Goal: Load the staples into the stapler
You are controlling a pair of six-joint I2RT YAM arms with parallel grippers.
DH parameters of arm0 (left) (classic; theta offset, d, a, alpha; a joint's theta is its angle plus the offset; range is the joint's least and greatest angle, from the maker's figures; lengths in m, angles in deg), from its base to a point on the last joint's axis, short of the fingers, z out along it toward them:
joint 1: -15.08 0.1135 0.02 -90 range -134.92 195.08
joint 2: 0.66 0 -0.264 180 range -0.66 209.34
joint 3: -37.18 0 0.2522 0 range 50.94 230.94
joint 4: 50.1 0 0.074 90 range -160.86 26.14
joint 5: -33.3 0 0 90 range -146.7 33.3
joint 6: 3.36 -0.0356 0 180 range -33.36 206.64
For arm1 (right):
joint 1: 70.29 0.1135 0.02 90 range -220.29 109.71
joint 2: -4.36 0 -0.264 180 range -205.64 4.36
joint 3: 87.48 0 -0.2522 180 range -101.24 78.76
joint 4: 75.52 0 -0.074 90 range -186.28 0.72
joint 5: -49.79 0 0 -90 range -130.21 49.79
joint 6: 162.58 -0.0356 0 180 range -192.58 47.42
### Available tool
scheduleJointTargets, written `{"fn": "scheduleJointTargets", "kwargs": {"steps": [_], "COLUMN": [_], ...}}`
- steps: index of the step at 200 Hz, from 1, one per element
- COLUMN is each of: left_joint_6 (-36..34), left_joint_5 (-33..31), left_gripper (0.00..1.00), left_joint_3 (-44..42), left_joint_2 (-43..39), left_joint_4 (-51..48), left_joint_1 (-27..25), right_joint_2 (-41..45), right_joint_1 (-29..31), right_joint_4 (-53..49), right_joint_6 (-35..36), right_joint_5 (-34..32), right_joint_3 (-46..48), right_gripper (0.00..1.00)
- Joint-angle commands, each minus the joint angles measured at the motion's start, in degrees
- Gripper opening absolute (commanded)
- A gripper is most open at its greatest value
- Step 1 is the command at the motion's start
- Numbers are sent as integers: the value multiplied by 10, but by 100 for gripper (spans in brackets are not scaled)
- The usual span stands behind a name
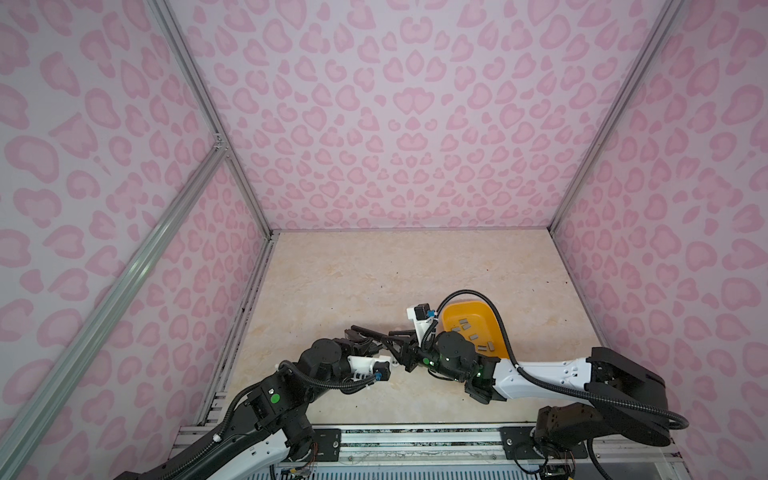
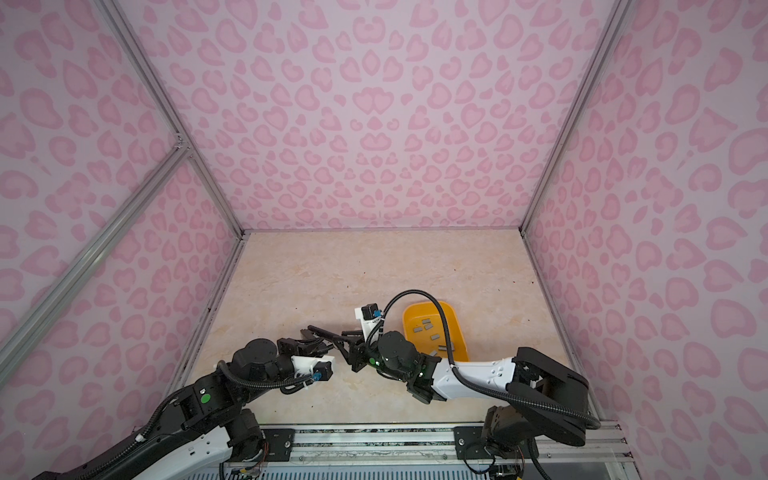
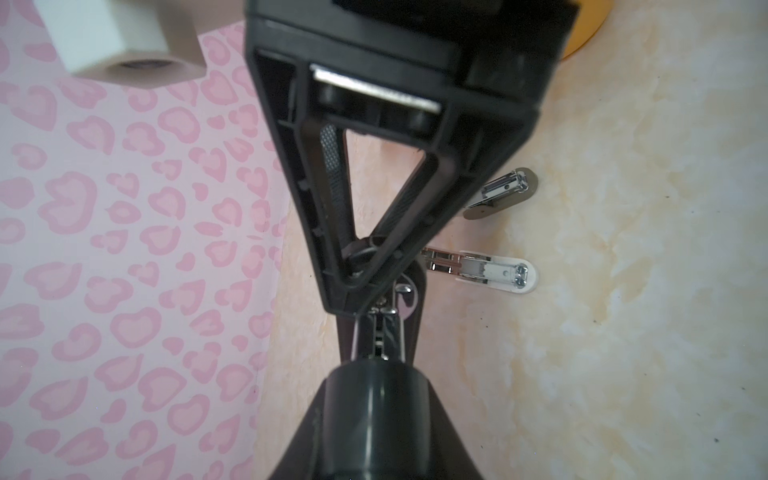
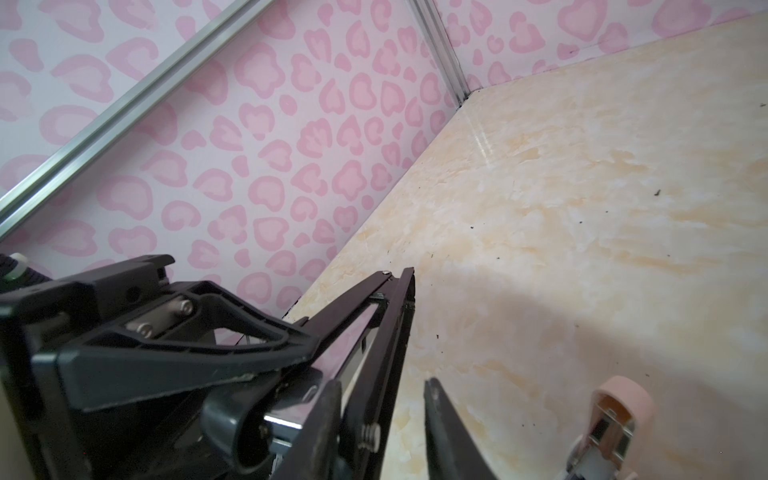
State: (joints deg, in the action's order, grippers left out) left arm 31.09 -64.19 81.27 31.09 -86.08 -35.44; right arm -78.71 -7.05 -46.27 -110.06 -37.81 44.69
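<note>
Staples (image 1: 471,336) are lying scattered in the orange tray (image 1: 465,309) just behind the right gripper (image 4: 380,382), the nearer one, whose jaws are standing narrowly apart, holding what I cannot tell, while the left gripper (image 3: 376,365), clamped tight, is presenting the black stapler (image 4: 390,324) lengthwise toward it.

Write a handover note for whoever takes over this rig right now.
Left gripper: shut on the black stapler, which is held open.
Right gripper: jaws narrow, either side of the stapler's raised arm; grip unclear.
Staples: loose in the orange tray; none visibly in a gripper.
Done: stapler picked up and opened.
Left: fetch a strip, seat it, close the stapler.
</note>
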Motion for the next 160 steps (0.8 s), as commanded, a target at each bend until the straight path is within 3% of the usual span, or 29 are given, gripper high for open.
{"fn": "scheduleJointTargets", "kwargs": {"steps": [1, 34, 78, 105, 130, 160], "left_joint_6": [8, 13, 19, 28, 35, 43], "left_joint_5": [9, 10, 15, 31, 48, 68], "left_gripper": [4, 4, 4, 4, 4, 4], "left_joint_3": [9, 7, 6, 8, 12, 25], "left_joint_2": [0, -8, -9, -8, -5, 8], "left_joint_4": [71, 74, 79, 79, 75, 62], "left_joint_1": [1, 3, 8, 14, 21, 24], "right_joint_2": [-16, -49, -96, -103, -84, -45], "right_joint_1": [-16, -48, -94, -102, -103, -104], "right_joint_4": [16, 58, 129, 124, 112, 85], "right_joint_6": [-26, -64, -79, -68, -45, -11], "right_joint_5": [-15, 14, 66, 62, 48, 39], "right_joint_3": [2, 13, 25, 22, 30, 37], "right_gripper": [18, 0, 0, 0, 17, 29]}}
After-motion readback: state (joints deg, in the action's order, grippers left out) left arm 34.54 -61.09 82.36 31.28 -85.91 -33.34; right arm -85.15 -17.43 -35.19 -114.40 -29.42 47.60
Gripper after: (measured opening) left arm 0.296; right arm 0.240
